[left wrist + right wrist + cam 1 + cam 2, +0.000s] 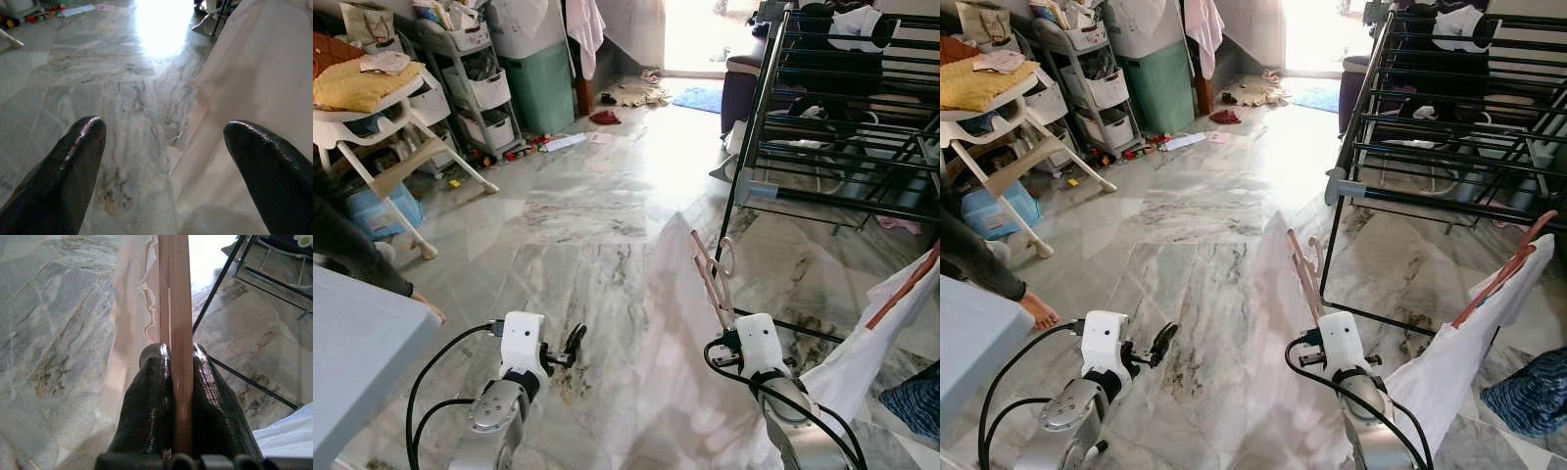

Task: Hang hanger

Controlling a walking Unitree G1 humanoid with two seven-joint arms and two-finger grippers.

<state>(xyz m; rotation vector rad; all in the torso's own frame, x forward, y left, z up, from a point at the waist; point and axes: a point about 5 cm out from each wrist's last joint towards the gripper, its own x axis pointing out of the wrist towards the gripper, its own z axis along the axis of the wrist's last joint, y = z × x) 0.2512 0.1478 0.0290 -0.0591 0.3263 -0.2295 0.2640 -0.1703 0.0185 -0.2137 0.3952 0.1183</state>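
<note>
A pinkish-brown plastic hanger [713, 277] with a plastic hook and a pale pink garment [677, 362] draped on it is held up at the lower right. My right gripper [177, 363] is shut on the hanger's plastic bar [179, 308]. The black drying rack [847, 117] stands ahead to the right, its nearest leg just beyond the hanger. My left gripper [570, 345] hovers well above the marble floor at the lower left, open and holding nothing, with its fingers [73, 166] spread and the garment beside them.
Another white garment on a plastic hanger [901, 294] hangs at the right edge. A person's bare foot [429, 307] rests by a grey table [352, 352] at the left. A high chair [372, 108], shelves and a green bin [540, 83] line the far left.
</note>
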